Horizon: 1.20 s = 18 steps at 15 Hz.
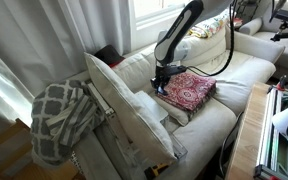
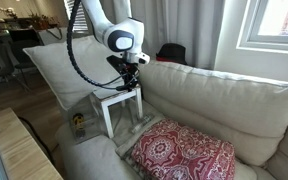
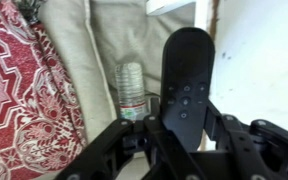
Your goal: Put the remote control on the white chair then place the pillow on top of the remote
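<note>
My gripper (image 3: 181, 120) is shut on the black remote control (image 3: 188, 62), which stands up between the fingers. In both exterior views the gripper (image 1: 162, 80) (image 2: 130, 70) hangs over the edge of the small white chair on the cream sofa. The chair's white bar frame (image 1: 88, 156) shows low down. The large cream-white pillow (image 1: 124, 100) (image 2: 52, 62) leans upright at the chair, beside the gripper. The chair's hard, flat white top lies right of the remote in the wrist view.
A red patterned cushion (image 1: 190, 90) (image 2: 184, 150) (image 3: 19, 90) lies on the sofa (image 2: 224, 95) close to the gripper. A clear plastic bottle (image 3: 131, 90) lies on the sofa below. A grey patterned blanket (image 1: 59, 115) hangs by the sofa. A yellowish floral pillow (image 1: 210, 28) sits farther along the sofa.
</note>
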Each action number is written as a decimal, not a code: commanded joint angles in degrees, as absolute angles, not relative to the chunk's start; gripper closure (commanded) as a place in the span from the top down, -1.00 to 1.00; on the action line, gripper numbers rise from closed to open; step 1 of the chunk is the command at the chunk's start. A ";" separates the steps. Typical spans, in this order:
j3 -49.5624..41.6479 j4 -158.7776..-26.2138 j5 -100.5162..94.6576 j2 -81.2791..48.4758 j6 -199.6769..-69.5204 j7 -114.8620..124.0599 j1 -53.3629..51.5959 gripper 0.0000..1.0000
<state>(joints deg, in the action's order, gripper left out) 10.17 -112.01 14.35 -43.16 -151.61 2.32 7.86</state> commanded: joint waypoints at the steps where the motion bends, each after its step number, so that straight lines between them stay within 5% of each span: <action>1: 10.87 -112.74 16.88 -42.14 -151.36 0.34 7.40 -0.15; 4: 12.42 -114.09 18.36 -40.91 -151.39 -0.97 7.77 -0.15; 5: 12.43 -114.18 18.39 -40.92 -151.40 -1.14 7.93 -0.65; 18: 14.74 -113.61 19.68 -46.73 -167.24 2.43 1.30 -0.65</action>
<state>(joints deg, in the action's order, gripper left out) 14.78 -114.26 19.31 -44.35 -162.88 1.17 2.57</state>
